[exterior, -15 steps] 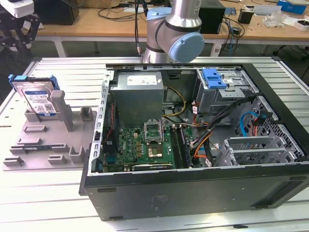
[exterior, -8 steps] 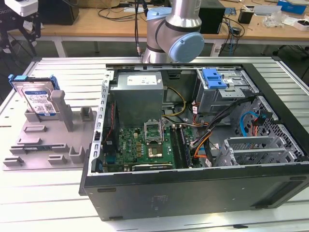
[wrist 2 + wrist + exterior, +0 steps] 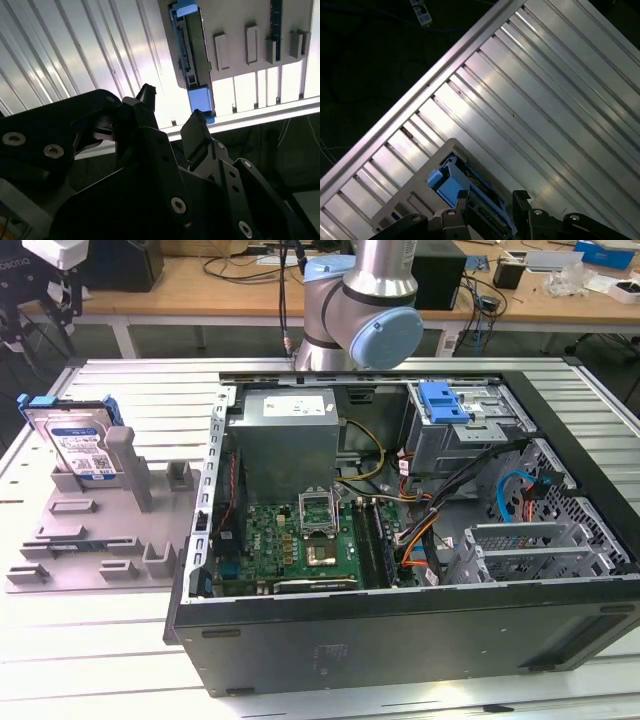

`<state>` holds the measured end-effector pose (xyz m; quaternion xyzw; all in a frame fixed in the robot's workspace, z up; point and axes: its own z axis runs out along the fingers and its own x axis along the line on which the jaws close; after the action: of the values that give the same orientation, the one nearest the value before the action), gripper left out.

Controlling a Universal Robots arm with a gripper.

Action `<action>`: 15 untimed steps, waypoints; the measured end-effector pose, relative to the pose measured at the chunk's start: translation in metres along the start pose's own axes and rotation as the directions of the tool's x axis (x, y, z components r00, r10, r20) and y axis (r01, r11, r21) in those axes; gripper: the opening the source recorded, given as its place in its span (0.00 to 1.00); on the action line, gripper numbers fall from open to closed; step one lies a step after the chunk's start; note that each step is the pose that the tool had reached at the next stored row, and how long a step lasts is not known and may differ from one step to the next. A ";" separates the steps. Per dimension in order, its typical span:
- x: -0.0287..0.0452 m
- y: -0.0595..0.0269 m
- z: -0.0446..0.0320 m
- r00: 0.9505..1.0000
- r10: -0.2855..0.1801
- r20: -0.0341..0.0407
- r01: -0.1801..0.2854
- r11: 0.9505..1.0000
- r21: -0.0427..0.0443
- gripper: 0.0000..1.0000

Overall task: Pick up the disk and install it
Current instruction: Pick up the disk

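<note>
End effector (image 3: 491, 199) hovers, spread, above disk (image 3: 451, 185).

exterior: high oblique | both wrist views: downward, sharing disk (image 3: 194, 55) (image 3: 451, 186)

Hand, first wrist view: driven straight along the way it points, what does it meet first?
Probably the disk, standing on edge in the grey holder. It sits straight ahead, in line with the gap between the fingers of the open hand. How far off is unclear.
</note>
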<state>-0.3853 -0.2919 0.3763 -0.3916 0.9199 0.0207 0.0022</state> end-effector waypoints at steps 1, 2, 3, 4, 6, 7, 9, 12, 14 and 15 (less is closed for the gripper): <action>0.0000 0.0000 0.0001 1.000 -0.019 -0.001 0.019 1.000 0.000 0.48; 0.0000 0.0000 0.0002 0.999 -0.041 -0.002 0.041 0.999 -0.001 0.48; 0.0000 0.0000 0.0002 0.998 -0.059 -0.003 0.059 0.998 -0.001 0.48; 0.0000 -0.0001 0.0003 0.995 -0.103 -0.005 0.103 0.995 -0.002 0.48; 0.0000 0.0000 0.0005 0.990 -0.144 -0.007 0.144 0.990 -0.003 0.48; 0.0000 -0.0001 0.0005 0.985 -0.170 -0.008 0.170 0.986 -0.003 0.48; 0.0000 -0.0001 0.0007 0.975 -0.220 -0.010 0.220 0.976 -0.004 0.48; 0.0000 -0.0001 0.0010 0.958 -0.288 -0.013 0.288 0.958 -0.007 0.48; 0.0000 -0.0001 0.0012 0.941 -0.337 -0.015 0.337 0.942 -0.009 0.48; 0.0000 -0.0001 0.0013 0.935 -0.354 -0.016 0.354 0.935 -0.009 0.48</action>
<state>-0.3852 -0.2920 0.3750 -0.5510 0.8343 0.0194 -0.0033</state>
